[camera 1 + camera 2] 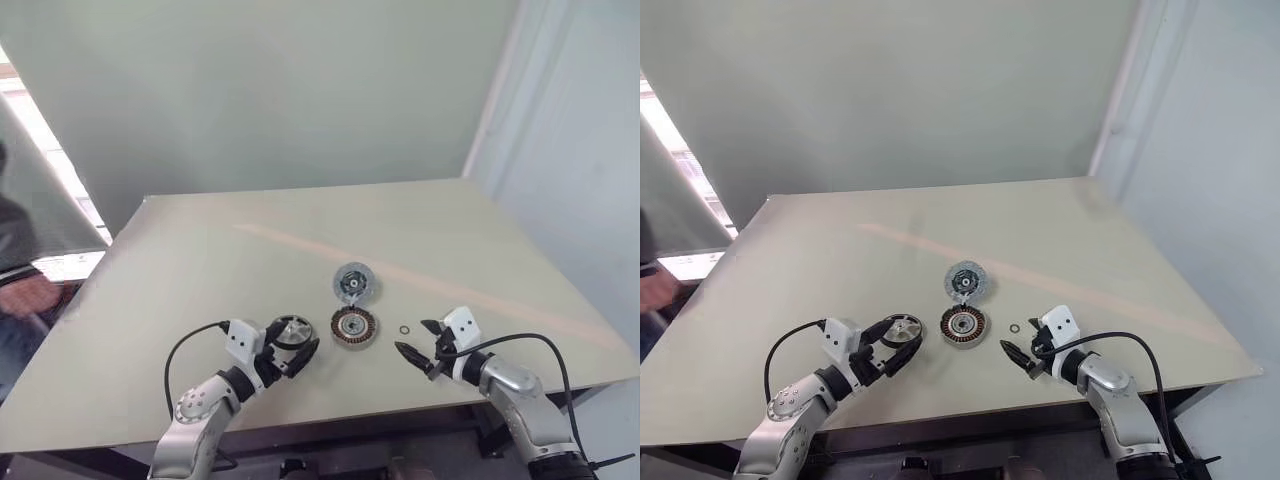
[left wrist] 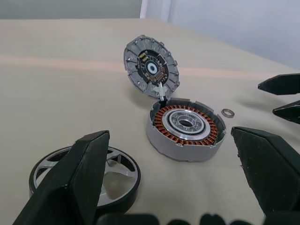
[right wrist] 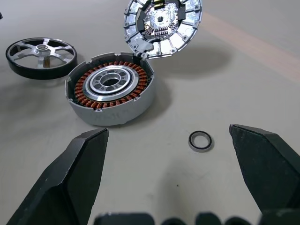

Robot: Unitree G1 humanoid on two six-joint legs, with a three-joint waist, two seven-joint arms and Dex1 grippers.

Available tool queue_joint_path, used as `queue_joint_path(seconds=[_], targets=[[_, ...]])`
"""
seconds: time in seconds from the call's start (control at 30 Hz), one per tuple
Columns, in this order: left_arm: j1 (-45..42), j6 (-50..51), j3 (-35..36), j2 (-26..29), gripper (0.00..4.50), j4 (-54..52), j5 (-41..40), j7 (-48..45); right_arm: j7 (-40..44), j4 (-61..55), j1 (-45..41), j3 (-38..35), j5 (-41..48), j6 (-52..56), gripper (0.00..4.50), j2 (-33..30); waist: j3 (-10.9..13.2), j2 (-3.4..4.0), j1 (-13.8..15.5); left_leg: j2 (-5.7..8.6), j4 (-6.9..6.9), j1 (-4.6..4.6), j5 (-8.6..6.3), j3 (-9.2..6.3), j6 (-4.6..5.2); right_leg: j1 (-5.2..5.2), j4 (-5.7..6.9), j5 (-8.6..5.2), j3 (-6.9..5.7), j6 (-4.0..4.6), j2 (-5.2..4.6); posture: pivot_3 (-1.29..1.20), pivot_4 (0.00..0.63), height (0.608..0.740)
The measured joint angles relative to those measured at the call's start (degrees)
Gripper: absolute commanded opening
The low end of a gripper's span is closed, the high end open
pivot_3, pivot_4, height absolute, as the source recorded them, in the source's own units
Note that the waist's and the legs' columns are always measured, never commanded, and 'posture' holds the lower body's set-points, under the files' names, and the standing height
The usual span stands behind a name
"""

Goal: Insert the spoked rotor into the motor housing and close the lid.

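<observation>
The motor housing (image 1: 354, 325) sits near the table's (image 1: 200, 260) front edge w/ copper windings exposed; its lid (image 1: 354, 284) is hinged open, tilted up on the far side and touching the housing rim. The spoked rotor (image 1: 291, 331) lies flat just left of the housing, w/ the left gripper (image 1: 293, 356) at it, jaws wide apart, nothing held. A small ring (image 1: 403, 330) lies just right of the housing, and the right gripper (image 1: 418, 341) beyond it is also spread wide, empty.

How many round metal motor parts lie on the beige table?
4: black-rimmed silver spoked rotor by the left gripper; copper-wound motor housing at centre; grey lid propped open behind it; tiny thin ring towards the right gripper.
</observation>
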State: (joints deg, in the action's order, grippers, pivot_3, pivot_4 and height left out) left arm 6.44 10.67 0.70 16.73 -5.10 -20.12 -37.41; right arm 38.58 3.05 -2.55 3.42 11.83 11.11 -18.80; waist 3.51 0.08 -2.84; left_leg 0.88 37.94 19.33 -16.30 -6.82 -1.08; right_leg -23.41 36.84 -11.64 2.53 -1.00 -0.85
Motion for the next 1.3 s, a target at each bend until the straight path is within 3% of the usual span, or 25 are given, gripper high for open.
queue_joint_path(seconds=[0.93, 1.3], targets=[[-0.55, 1.13, -2.41, -0.86, 4.45, -0.93, 0.13, -0.66, -7.60, 0.06, -4.08, -2.52, 1.18, 5.52, 4.50, 2.32, 0.00, 0.01, -0.01, 0.00, 0.01, 0.00, 0.00, 0.02, 0.00, 0.00, 0.00, 0.00, 0.01, 0.00, 0.00, 0.00, 0.000, 0.740], [-2.77, 1.08, -4.02, -0.21, 4.45, 0.27, 1.25, -2.12, -10.44, 5.05, -6.59, -1.68, -0.88, 7.29, 4.50, 3.52, 0.00, 0.02, -0.05, 0.01, 0.00, 0.01, 0.00, 0.03, 0.00, -0.01, 0.00, 0.00, 0.02, 0.00, 0.01, 0.00, 0.000, 0.740]])
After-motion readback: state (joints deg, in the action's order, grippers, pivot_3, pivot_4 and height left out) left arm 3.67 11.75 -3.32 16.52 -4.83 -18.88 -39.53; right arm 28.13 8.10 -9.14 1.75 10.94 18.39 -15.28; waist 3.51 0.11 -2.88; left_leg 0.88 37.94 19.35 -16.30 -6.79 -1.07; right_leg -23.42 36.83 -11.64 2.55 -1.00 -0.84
